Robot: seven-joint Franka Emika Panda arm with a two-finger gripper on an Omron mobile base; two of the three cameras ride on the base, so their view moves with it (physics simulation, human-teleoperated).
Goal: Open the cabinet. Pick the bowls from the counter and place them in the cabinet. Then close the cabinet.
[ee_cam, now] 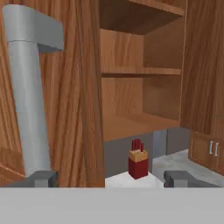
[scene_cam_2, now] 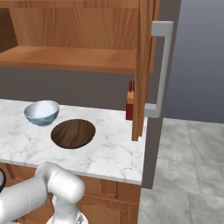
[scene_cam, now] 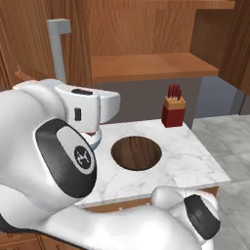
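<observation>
Gripper (ee_cam: 111, 178) is standing wide open, holding nothing: the two dark fingertips (ee_cam: 43, 178) are sitting far apart at the bottom of the hand view, with the left door's grey bar handle (ee_cam: 28, 94) rising just above the left tip; contact with it can't be told. The cabinet (ee_cam: 140, 70) is standing open, both doors swung out, its wooden shelves showing bare. Below it the white marble counter (scene_cam: 180, 156) is showing a dark brown wooden circle (scene_cam_2: 73, 133) and, just beside it toward the left, the white-and-blue bowl (scene_cam_2: 42, 112), upright. A red block holding red sticks (scene_cam: 173, 106) is standing near the counter's back edge. Grey tiled floor (scene_cam_2: 188, 175) is showing to the right of the counter.
</observation>
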